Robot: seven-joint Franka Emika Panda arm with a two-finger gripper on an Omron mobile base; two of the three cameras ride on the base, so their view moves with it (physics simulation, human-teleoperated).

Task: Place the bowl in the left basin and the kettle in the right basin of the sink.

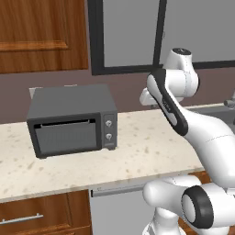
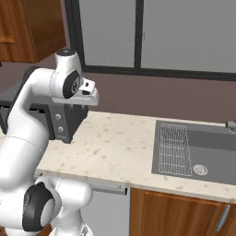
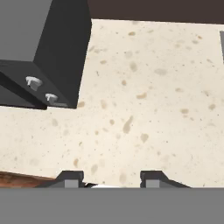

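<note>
The bowl and the kettle are out of view. My gripper [image 3: 111, 179] hangs above the speckled beige counter [image 3: 144, 100], open, with bare counter showing between its two dark fingertips [image 3: 72, 177]. The dark-grey sink [image 2: 207, 134] lies well to the right of the arm. Its left basin [image 2: 212, 154] holds a wire rack [image 2: 175, 150] and a round metal drain [image 2: 200, 169]. The right basin is out of view. My white hand [image 2: 90, 94] is raised over the counter, just right of the toaster oven.
A dark-grey toaster oven [image 1: 71, 120] with two knobs stands on the counter at the left, its corner close to my hand [image 3: 52, 48]. Wooden cabinets [image 1: 41, 34] hang above it. A dark-framed window [image 2: 152, 34] runs behind the counter.
</note>
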